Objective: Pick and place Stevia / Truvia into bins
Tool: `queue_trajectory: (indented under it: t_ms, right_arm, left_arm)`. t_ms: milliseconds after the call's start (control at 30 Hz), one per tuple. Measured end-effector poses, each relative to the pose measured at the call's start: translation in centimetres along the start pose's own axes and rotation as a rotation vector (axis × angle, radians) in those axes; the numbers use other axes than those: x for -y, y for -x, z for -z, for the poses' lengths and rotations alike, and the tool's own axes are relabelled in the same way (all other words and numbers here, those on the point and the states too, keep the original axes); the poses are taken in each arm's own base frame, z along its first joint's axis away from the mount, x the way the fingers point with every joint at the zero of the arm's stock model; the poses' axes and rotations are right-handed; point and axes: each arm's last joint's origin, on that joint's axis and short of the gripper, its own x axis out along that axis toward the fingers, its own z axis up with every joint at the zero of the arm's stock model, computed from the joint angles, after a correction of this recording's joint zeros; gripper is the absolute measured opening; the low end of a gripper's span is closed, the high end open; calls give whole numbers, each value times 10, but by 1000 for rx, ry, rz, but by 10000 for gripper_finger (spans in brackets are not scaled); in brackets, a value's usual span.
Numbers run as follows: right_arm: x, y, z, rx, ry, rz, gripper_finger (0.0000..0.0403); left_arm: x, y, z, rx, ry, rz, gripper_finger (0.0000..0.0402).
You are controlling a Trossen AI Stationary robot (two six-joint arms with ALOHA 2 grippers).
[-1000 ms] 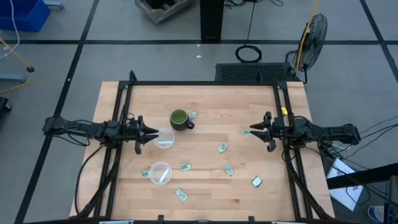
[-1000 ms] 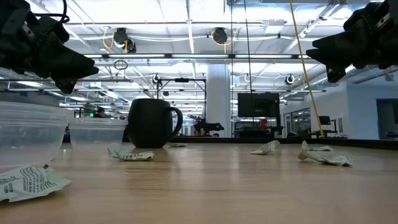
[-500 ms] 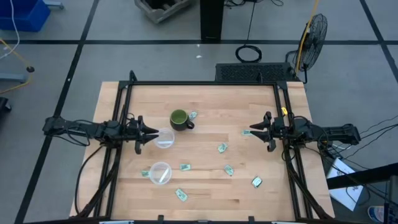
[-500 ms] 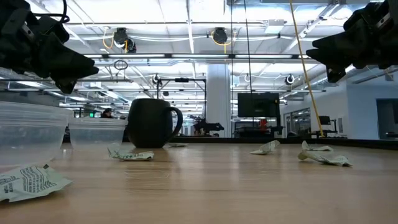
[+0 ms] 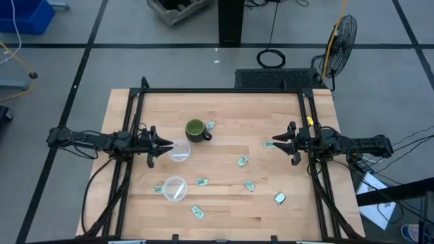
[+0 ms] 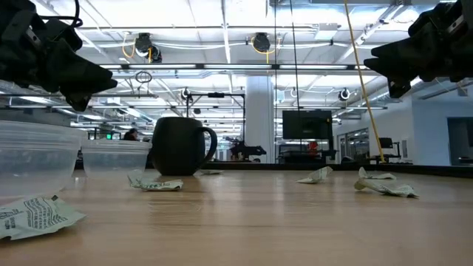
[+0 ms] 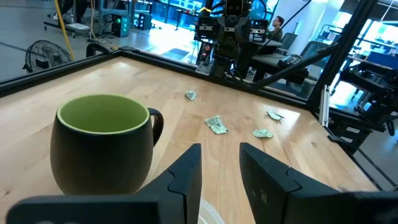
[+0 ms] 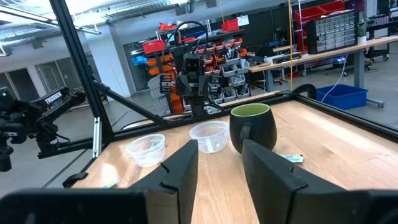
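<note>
Left gripper (image 5: 159, 144): fingers (image 7: 186, 177) parted by a narrow gap, nothing between them, hovering above the counter (image 5: 224, 203) at its left side, tips just beside the nearer bin (image 5: 180, 150). Right gripper (image 5: 283, 142): fingers (image 8: 180, 171) likewise slightly apart and empty, hovering at the right side, tips right next to one Stevia packet (image 5: 268, 144). Second bin (image 5: 175, 188) sits lower left of centre, with what looks like a packet inside it, though the high view is too coarse to be sure. Dark green mug (image 5: 196, 129) stands upright just up-right of the first bin, handle toward the right arm; a small packet (image 5: 211, 125) lies beside it. Loose packets are scattered flat across the counter's middle and lower right: one (image 5: 241, 161) near centre, one (image 5: 201, 181) just right of the second bin, one (image 5: 250, 186) further right, one (image 5: 279, 198) lower right, one (image 5: 197, 212) near the front edge with its long axis diagonal, and one (image 5: 157, 188) touching the second bin's left side. In the low view the closest packet (image 6: 33, 214) is crumpled, with printed lines of text too small to read. No brand name is legible anywhere.
</note>
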Motion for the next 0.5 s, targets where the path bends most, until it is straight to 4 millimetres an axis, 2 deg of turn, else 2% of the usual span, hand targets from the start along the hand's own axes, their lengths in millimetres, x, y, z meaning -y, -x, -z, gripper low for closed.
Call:
queue_trajectory:
  t_ms: [267, 500]
  right_arm:
    - [0, 0, 0, 0, 0, 0, 118]
    - [0, 0, 0, 0, 0, 0, 118]
  left_arm:
    - [-1, 0, -2, 28, -70, -35, 113]
    - [-1, 0, -4, 56, -58, -65, 113]
